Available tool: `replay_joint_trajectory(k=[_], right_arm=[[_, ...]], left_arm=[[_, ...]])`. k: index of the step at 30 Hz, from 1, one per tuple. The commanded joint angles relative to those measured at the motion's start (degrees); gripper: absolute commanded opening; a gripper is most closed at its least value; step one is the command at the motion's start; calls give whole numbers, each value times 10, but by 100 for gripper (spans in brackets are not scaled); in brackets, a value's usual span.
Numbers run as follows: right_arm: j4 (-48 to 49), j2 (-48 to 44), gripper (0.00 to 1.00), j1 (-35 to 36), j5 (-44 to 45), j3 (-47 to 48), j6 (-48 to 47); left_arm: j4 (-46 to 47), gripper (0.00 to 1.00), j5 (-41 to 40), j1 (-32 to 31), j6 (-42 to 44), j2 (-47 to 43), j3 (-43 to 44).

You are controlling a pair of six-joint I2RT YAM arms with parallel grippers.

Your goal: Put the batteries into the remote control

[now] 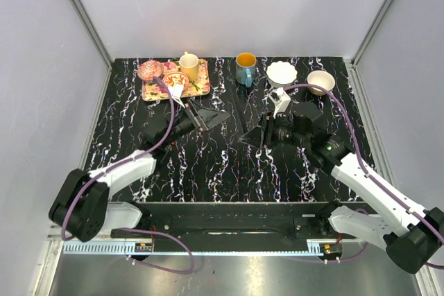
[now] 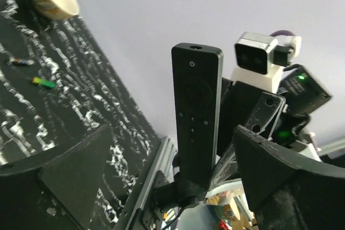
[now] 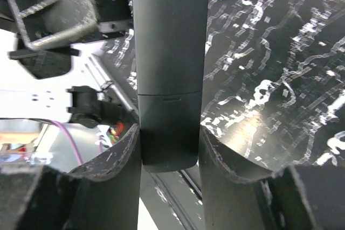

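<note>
Right jaws grip the remote point(image 3: 170, 52) only by its end; left jaws are open. A push may tilt it loose. In the left wrist view, batteries point(image 2: 43, 82) lie at its 9 o'clock.

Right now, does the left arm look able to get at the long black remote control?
Probably yes. The right hand grips the long black remote control by one end, its button side facing the open left hand, with nothing between them.
</note>
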Motion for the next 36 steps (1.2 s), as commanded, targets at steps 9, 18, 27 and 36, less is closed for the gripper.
replay_joint_trajectory(k=[9, 18, 27, 36], right_arm=[[-185, 4, 0, 22, 232, 69, -113], [-199, 23, 0, 59, 285, 90, -109], [-199, 29, 0, 70, 288, 95, -104], [-200, 34, 0, 78, 286, 106, -102]], left_arm=[[-466, 99, -212, -73, 186, -73, 147], [-456, 99, -269, -145, 180, 2, 205], [-426, 96, -275, -161, 178, 38, 245], [-425, 69, -248, -171, 168, 89, 268]])
